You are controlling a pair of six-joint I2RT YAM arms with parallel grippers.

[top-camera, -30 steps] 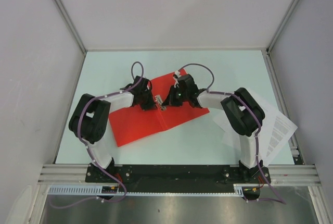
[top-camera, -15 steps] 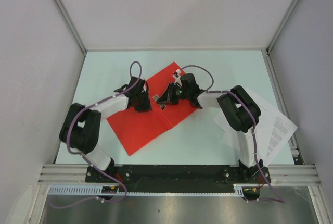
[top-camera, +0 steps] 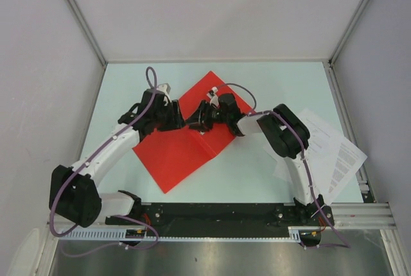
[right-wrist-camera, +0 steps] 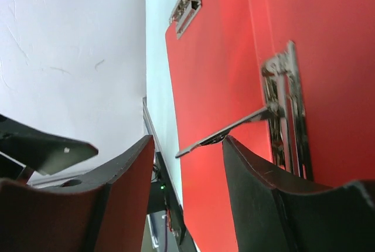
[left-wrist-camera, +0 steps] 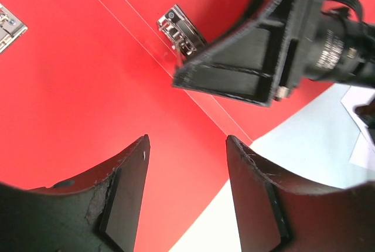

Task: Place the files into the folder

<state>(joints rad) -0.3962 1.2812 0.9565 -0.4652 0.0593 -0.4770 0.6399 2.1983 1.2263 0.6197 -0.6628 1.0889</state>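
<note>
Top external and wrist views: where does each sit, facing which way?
Top external: above, behind the bases, looking down on both arms, open folder, files at right.
Left wrist: on the left arm, looking down past open left gripper onto folder.
Right wrist: looking along folder past open right gripper.
Shared: both wrist views catch the folder's metal clip.

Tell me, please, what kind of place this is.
Probably a robot test cell: plain white panels enclose a pale table, aluminium framing edges it, and two robot arms reach over a red folder.
</note>
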